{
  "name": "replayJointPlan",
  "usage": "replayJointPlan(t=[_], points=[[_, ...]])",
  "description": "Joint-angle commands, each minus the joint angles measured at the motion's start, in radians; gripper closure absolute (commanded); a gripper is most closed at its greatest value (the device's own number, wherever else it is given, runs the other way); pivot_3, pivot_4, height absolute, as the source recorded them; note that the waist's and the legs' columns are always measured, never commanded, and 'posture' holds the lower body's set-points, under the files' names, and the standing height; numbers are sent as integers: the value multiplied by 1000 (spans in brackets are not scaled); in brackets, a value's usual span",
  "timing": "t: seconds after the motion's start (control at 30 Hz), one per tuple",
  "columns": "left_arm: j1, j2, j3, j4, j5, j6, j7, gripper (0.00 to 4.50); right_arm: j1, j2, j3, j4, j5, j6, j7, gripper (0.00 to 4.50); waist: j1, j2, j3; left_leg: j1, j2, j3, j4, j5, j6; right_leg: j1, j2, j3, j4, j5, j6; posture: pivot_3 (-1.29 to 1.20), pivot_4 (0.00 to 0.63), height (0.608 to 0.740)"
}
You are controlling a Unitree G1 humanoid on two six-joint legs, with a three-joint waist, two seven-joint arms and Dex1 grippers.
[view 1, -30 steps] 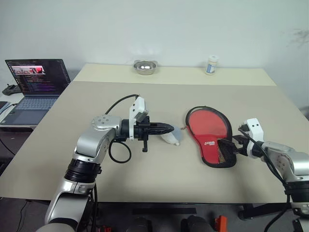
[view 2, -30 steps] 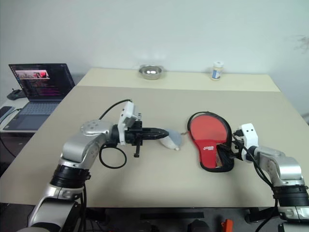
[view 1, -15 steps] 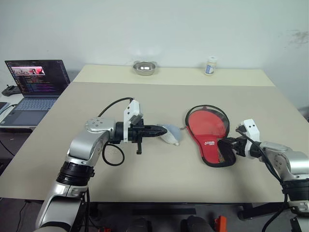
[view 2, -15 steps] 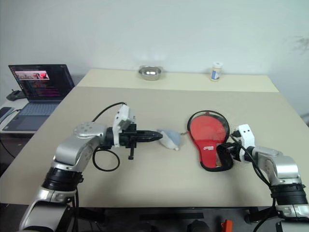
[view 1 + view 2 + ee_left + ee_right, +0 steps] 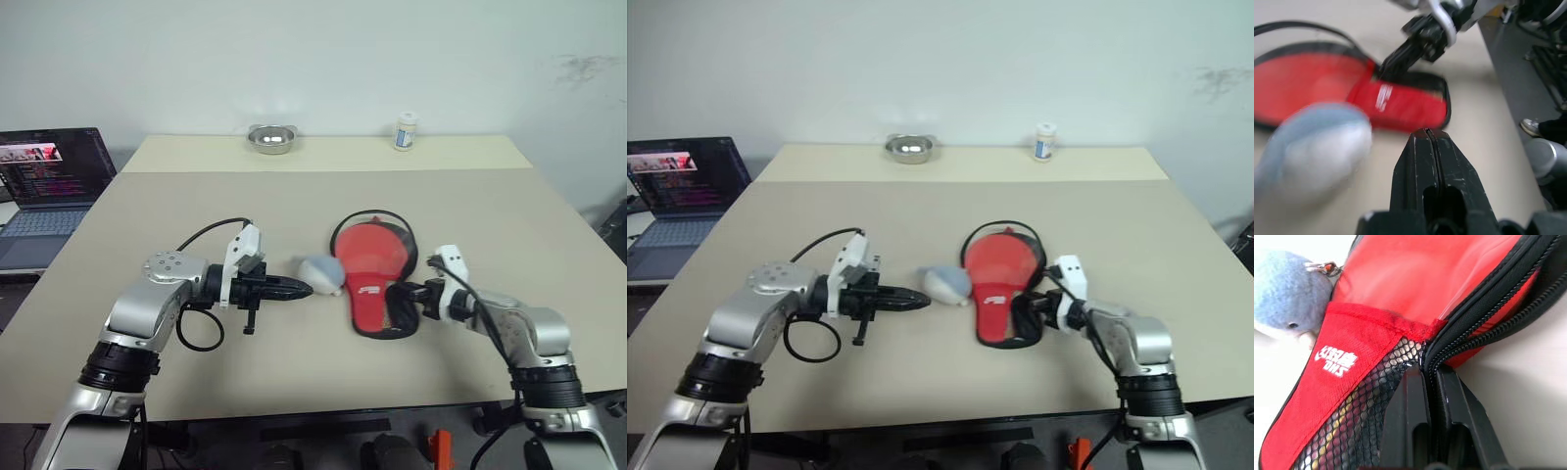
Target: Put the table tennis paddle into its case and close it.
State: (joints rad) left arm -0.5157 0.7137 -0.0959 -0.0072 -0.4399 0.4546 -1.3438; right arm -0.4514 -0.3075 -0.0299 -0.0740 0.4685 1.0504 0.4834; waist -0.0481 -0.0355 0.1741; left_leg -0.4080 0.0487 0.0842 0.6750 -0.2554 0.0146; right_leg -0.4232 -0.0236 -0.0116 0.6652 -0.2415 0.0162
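Since the earlier frame, the case (image 5: 373, 277) has been dragged across the tabletop (image 5: 147, 215) toward its centre by the right end effector (image 5: 406, 299), whose jaws have stayed closed on the case's zipped rim at the handle end. The left end effector (image 5: 299, 288) has drawn back slightly toward the left edge; it is closed and holds nothing.

Step in hand, as judged: closing the case. The red face inside suggests the paddle (image 5: 1415, 279) is already seated; the mesh side with the logo lies uppermost. The zip appears open along the rim beside the right jaws.

Next move calls for steadying the case with the left end effector while the right runs the zip shut.

A small grey-blue soft object (image 5: 321, 275) lies between the left end effector's tip and the case, touching the case's edge.
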Motion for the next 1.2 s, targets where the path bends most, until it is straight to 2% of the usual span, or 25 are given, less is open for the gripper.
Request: replayJointPlan(t=[0.03,0.23,0.5,0.7,0.9,1.0,1.07,1.2], points=[[21,13,28,-76,-39,16,1,4500,21,64,40,-115,53,51,-22,4490,1,0,0,0,0,0,0,0,0,0,0,0,0,0,-1,0,150,740],[49,16,30,-74,-42,-2,-4,4500,119,110,41,-238,61,120,-92,4490,14,0,0,-1,-2,1,-1,-1,-2,0,0,0,-1,-1,-3,0,150,740],[65,17,16,-28,-23,-66,-41,4500,204,26,-66,-380,118,223,-107,4490,23,0,0,-1,-3,1,-1,-1,-2,0,-1,-1,-2,-1,-3,0,150,740],[58,10,7,-32,-19,-71,-40,4500,261,10,-149,-483,183,314,-132,4490,26,0,0,-1,-3,1,-1,-1,-2,0,-1,-1,-2,-2,-2,0,150,740],[36,2,1,-7,-10,-81,-46,4500,301,56,-185,-550,217,374,-179,4490,25,0,0,-1,-3,1,-1,-1,-2,0,0,-1,-2,-2,-1,0,150,740],[32,-1,1,-3,-10,-84,-46,4500,311,157,-224,-560,234,402,-226,4490,23,0,0,-1,-3,0,-1,-1,-2,0,0,-1,-2,-2,-1,0,150,740],[31,0,1,-5,-11,-84,-45,4500,317,183,-223,-563,230,411,-241,4490,22,0,0,-1,-3,0,-1,-1,-2,0,0,-1,-2,-2,-1,0,150,740],[27,3,6,-20,-14,-71,-36,4500,332,178,-217,-563,220,416,-250,4490,20,0,0,-1,-3,1,-1,-1,-2,0,0,-1,-2,-2,-1,0,150,740]])
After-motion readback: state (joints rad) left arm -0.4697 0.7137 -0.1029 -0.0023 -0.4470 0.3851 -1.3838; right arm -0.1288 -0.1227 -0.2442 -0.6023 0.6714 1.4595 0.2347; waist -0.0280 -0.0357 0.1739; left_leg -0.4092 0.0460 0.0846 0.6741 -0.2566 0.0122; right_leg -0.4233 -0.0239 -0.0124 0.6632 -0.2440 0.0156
